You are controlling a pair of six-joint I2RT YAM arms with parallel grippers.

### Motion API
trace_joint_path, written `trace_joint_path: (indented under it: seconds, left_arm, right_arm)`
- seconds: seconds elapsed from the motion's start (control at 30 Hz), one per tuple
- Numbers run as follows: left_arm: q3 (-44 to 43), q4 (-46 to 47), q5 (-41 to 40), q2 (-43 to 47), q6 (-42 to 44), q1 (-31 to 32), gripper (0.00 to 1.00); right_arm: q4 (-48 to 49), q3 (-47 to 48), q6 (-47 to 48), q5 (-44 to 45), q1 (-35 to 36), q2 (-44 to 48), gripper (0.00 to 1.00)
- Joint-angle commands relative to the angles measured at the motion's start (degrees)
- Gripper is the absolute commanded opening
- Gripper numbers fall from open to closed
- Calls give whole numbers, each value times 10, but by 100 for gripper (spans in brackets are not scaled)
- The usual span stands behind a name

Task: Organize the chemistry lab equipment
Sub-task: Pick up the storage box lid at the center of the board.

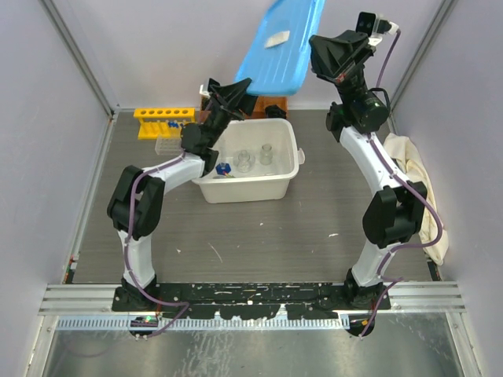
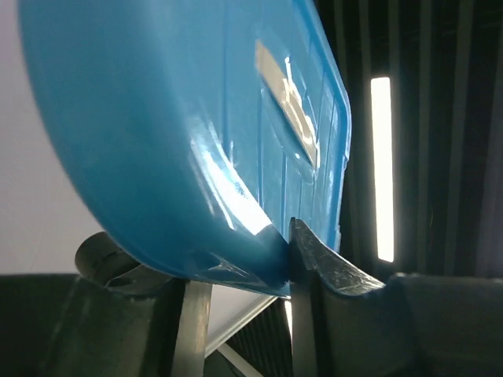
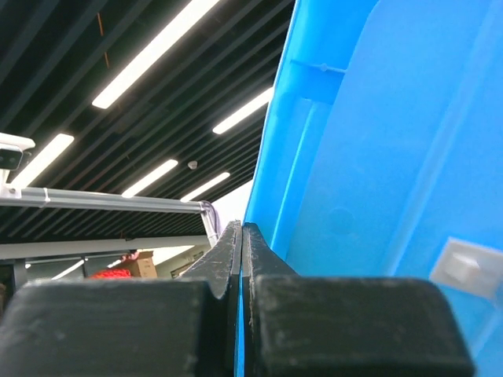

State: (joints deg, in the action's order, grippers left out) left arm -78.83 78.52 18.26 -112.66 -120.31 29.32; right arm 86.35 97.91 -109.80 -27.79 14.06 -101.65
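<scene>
Up over the grey table (image 1: pixel 259 236), the blue lid (image 1: pixel 283 39) hangs tilted, pinched by the right gripper (image 3: pixel 240 236); left gripper (image 1: pixel 245 85) straddles its lower edge, grip unclear. The flasks (image 1: pixel 244 161) and dropper (image 1: pixel 222 168) sit in the white bin (image 1: pixel 251 190); yellow rack (image 1: pixel 163 118) far left by the wall (image 1: pixel 78 55).

blue lid (image 1: pixel 283 39) aloft blocks overhead path at rear; white bin (image 1: pixel 247 185) mouth uncovered; yellow rack (image 1: pixel 161 115) close at left.

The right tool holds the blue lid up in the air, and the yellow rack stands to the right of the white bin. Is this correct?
Not quite: the yellow rack stands left of the white bin, as the top view shows. The rest holds.
</scene>
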Motion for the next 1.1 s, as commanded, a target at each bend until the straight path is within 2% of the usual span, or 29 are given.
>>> trace_joint_path:
  seconds: [0.0, 0.1, 0.17, 0.2, 0.23, 0.3, 0.43, 0.6, 0.67, 0.8, 0.9, 1.07]
  left_arm:
    - [-6, 34, 25, 31, -99, 3, 27]
    - [-5, 34, 21, 30, -98, 2, 18]
    - [-3, 34, 15, 28, -96, 1, 11]
    - [-4, 34, 13, 26, -96, 0, 6]
    - [-7, 34, 14, 24, -96, -1, 2]
    - [-14, 34, 17, 20, -96, -2, 0]
    - [-21, 34, 21, 23, -91, -4, 0]
    - [14, 16, 26, 61, -63, -27, 0]
    - [31, -10, 43, 86, -42, -46, 0]
    - [53, -131, 103, 151, 52, -82, 0]
    - [47, -238, 138, 193, 143, -97, 0]
    - [32, -434, 161, 258, 309, -97, 0]
  right_arm:
    - [80, -4, 12, -2, 3, 11, 1]
    - [80, -24, 13, -5, 3, 20, 1]
    - [73, -57, 17, -5, 3, 32, 8]
    - [68, -72, 20, -7, 3, 40, 13]
    - [63, -88, 26, -9, 3, 48, 24]
    - [49, -114, 41, -17, 3, 64, 48]
    - [-26, -153, 98, -47, 3, 101, 59]
    - [-200, -203, 226, -62, -2, 163, 62]
    - [-320, -215, 321, -52, -3, 200, 62]
    - [-669, -170, 551, 32, -2, 257, 61]
    - [-834, -133, 659, 89, -2, 265, 61]
    - [-894, -134, 695, 106, -6, 256, 61]
